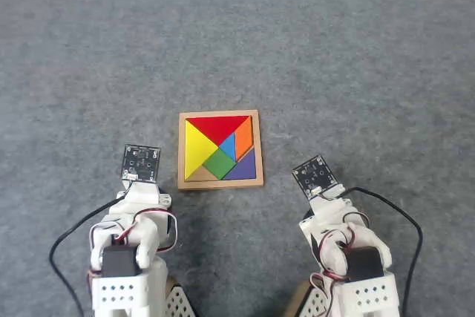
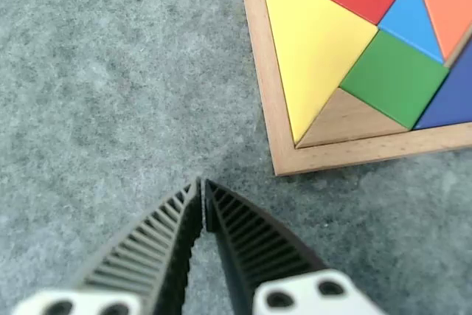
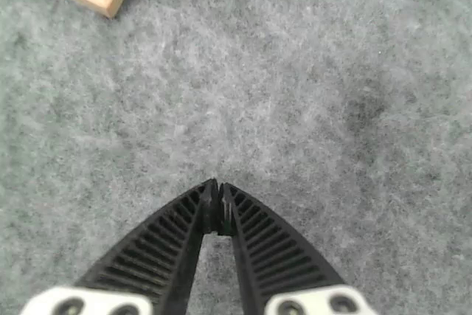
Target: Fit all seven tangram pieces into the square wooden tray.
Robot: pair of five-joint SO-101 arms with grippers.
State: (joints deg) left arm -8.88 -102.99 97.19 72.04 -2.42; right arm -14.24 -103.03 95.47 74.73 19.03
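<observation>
The grey table [image 1: 356,72] is holding the tray [image 2: 268,71] just ahead of the left jaws, farther from the right jaws; both are resting clenched, empty.

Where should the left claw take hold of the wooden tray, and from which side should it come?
Likely the tray rim at its near left corner, from above on the left claw's side. The tray lies flat with coloured pieces flush inside; only the tan triangle there may leave finger room, though I cannot tell.
</observation>
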